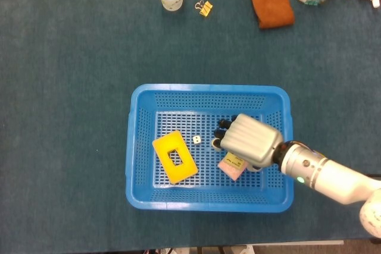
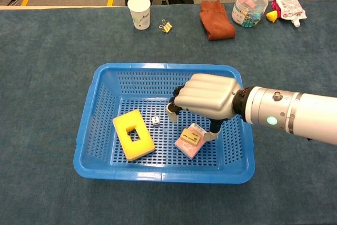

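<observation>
The right hand is seen inside the blue basket, palm down, directly above the small pink and yellow packet. Its fingers are spread and curved downward, with nothing held between them. In the chest view the thumb tip is placed just beside the packet's far right corner; whether it touches cannot be told. The other fingertips hang over the basket floor beyond the packet's left end, apart from it. In the head view only the far right part of the packet is covered by the back of the hand, and most of the packet shows below the knuckles.

The small white die lies on the basket floor just to the left of the fingertips, untouched. Further left of the fingers, the yellow block with a rectangular hole lies flat on the floor, well apart from the hand.

The left hand is shown in neither view.

Beyond the basket, far from the fingers, a white paper cup, a yellow binder clip, a folded brown cloth and a clear tub of small items are set along the far edge of the dark blue table.
</observation>
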Motion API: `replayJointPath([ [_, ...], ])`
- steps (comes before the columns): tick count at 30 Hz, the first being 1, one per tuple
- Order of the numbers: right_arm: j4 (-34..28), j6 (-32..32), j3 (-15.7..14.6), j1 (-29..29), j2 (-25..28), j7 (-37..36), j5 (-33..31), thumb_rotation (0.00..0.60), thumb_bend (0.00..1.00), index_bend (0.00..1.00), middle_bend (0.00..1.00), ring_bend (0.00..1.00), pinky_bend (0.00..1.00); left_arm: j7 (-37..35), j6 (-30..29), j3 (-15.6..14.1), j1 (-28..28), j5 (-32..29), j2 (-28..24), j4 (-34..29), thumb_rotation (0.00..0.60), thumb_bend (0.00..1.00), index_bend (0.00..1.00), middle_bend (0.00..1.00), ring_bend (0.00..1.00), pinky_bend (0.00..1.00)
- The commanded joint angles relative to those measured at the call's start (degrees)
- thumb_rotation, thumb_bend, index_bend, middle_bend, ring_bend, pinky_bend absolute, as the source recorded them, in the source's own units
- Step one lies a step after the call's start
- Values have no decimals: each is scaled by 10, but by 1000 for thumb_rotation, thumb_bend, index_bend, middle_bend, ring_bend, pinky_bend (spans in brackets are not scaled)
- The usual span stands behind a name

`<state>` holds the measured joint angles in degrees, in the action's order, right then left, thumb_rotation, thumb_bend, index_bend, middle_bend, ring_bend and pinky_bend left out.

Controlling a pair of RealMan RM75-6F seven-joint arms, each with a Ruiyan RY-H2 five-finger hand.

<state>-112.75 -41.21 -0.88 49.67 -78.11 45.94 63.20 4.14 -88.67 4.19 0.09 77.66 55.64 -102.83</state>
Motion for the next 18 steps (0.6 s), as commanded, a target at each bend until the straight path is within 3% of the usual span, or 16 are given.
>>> replayJointPath([
  [1,13,-12,-17,14,-20,23,-18,600,0,365,352,231,452,-3,0,0,1,0,0,2,600,230,324,323,232,239],
  [18,51,-51,-43,43,-80,64,-58,600,0,365,352,231,451,-18,0,2,5,0,-5,11,600,230,324,323,232,239],
])
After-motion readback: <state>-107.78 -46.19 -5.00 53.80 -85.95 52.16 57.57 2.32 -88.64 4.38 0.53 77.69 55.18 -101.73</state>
